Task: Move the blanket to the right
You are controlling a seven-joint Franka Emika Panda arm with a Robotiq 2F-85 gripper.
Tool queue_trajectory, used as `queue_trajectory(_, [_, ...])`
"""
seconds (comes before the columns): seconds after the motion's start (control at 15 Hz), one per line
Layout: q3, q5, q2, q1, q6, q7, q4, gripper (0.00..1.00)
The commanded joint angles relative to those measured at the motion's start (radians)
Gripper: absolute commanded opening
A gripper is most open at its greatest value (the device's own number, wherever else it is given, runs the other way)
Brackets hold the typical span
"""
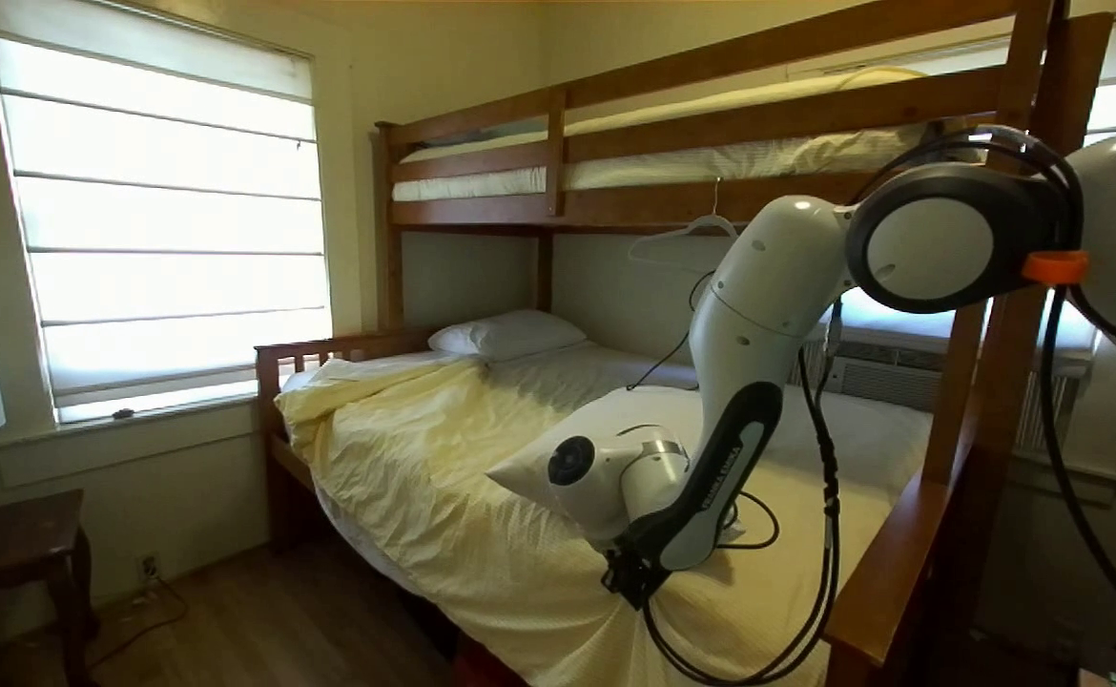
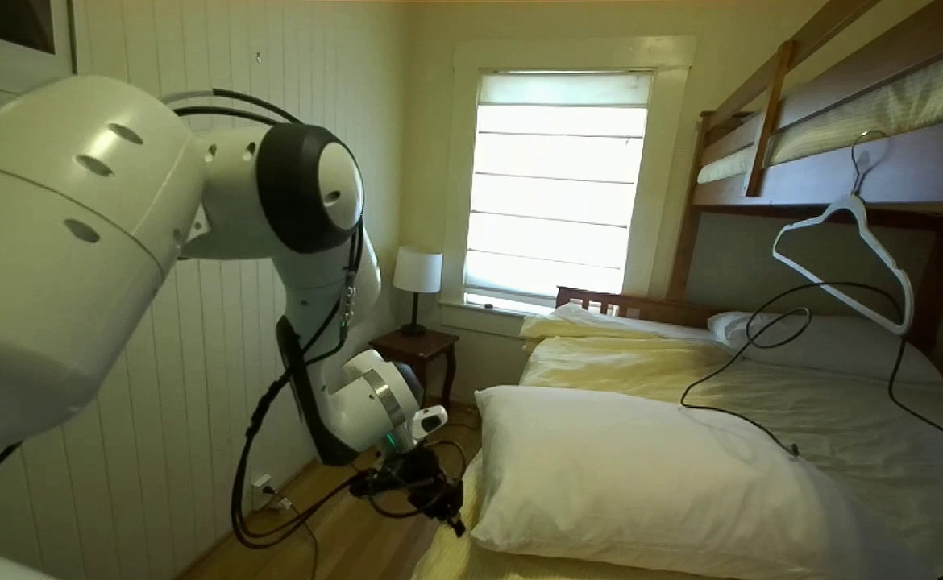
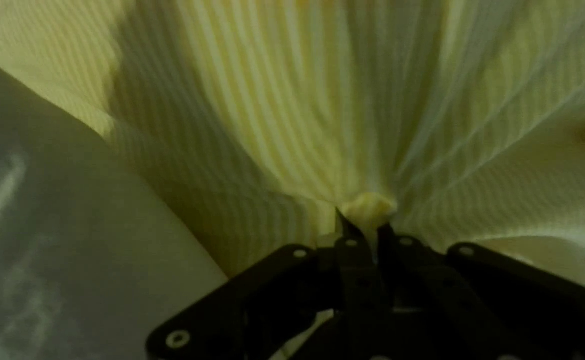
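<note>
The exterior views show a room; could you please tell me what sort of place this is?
Most likely a bedroom, perhaps in a home: in view are a wooden bunk bed, a plump white pillow and a shaded lamp.

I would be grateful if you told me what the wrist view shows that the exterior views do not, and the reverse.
Only the wrist view: the tuft of cloth pinched in the gripper.
Only the exterior views, both of them: the wooden bunk bed, window shade, table lamp and white clothes hanger.
Shared: the gripper and pale yellow blanket.
</note>
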Motion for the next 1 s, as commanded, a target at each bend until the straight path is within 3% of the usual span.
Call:
queue_trajectory(0.0, [-0.073,-0.129,-0.167,0.064,0.016,0.266,-0.202,0.02])
queue_trajectory(0.33, [-0.059,-0.251,-0.283,0.024,0.002,0.556,-0.334,0.02])
queue_trajectory(0.4, [-0.046,-0.269,-0.306,0.001,-0.022,0.547,-0.351,0.02])
queue_trajectory(0.47, [-0.004,-0.294,-0.279,-0.051,0.019,0.439,-0.313,0.02])
queue_trajectory(0.53, [0.029,-0.28,-0.215,-0.053,0.019,0.504,-0.24,0.07])
queue_trajectory(0.73, [0.053,-0.291,-0.236,-0.091,0.027,0.46,-0.25,0.07])
queue_trajectory(0.8, [0.049,-0.294,-0.241,-0.083,0.01,0.483,-0.249,0.02])
queue_trajectory(0.93, [0.026,-0.309,-0.299,-0.087,-0.021,0.602,-0.296,0.02])
